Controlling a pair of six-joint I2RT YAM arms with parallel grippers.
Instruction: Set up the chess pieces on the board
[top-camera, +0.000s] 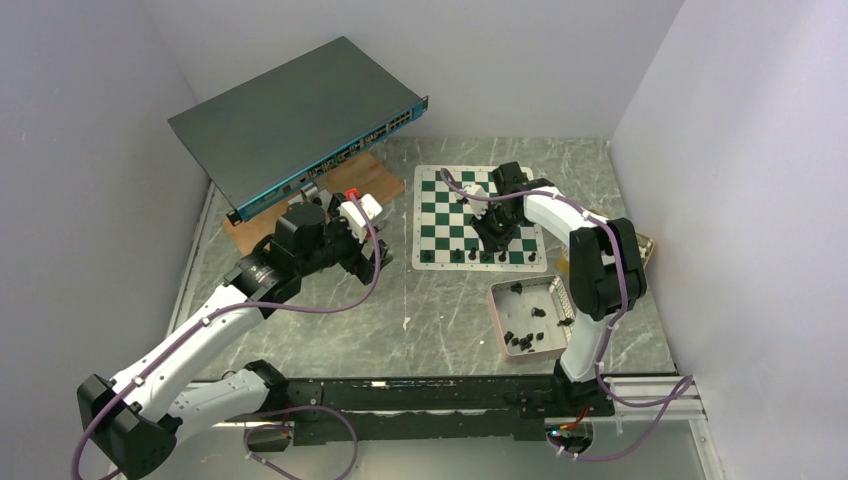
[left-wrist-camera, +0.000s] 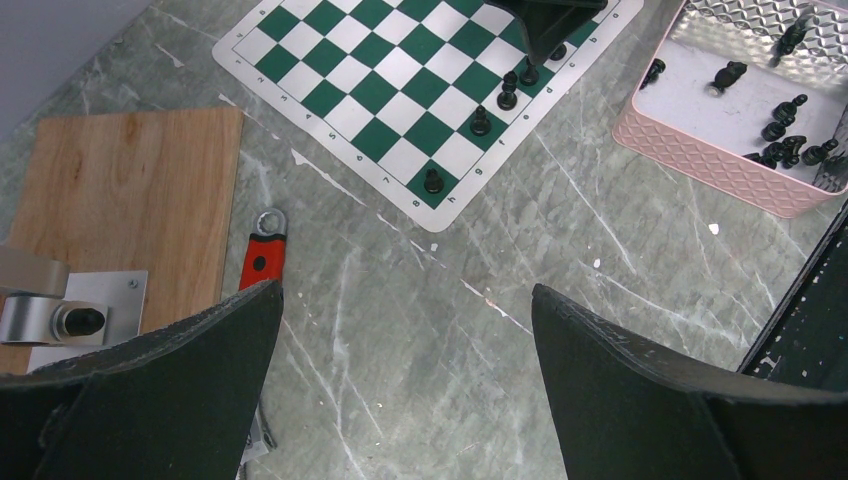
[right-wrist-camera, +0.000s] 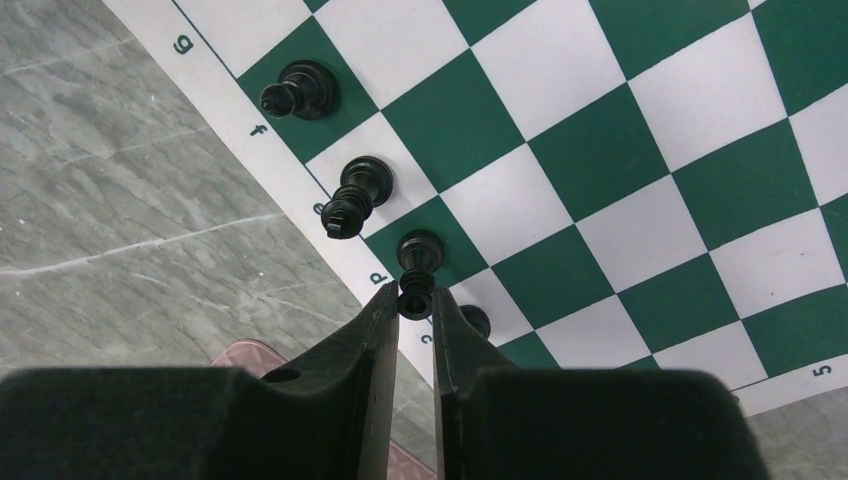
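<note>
Grey veined tabletop (top-camera: 400, 310) carries the board (top-camera: 440, 200) at the back right. The pinkish tray (top-camera: 497, 300), just on the near side of it, holds loose chess pieces (top-camera: 520, 340). The right gripper (right-wrist-camera: 416, 300) stands over the board's near row, its fingers drawn almost together and pinching the head of the d-file piece (right-wrist-camera: 417, 255), whose base sits on the green d square. The e-file piece (right-wrist-camera: 360, 190) and f-file piece (right-wrist-camera: 300, 88) stand close by, and the c-file piece (right-wrist-camera: 477, 320) is half hidden behind a finger. This looks like a placement close to release. The base should rest flat and centred, the fingers should part only slightly, and the wrist should rise straight up so that neither neighbour is clipped. The left gripper (left-wrist-camera: 405, 300) hangs wide open and empty, well apart from the board.
</note>
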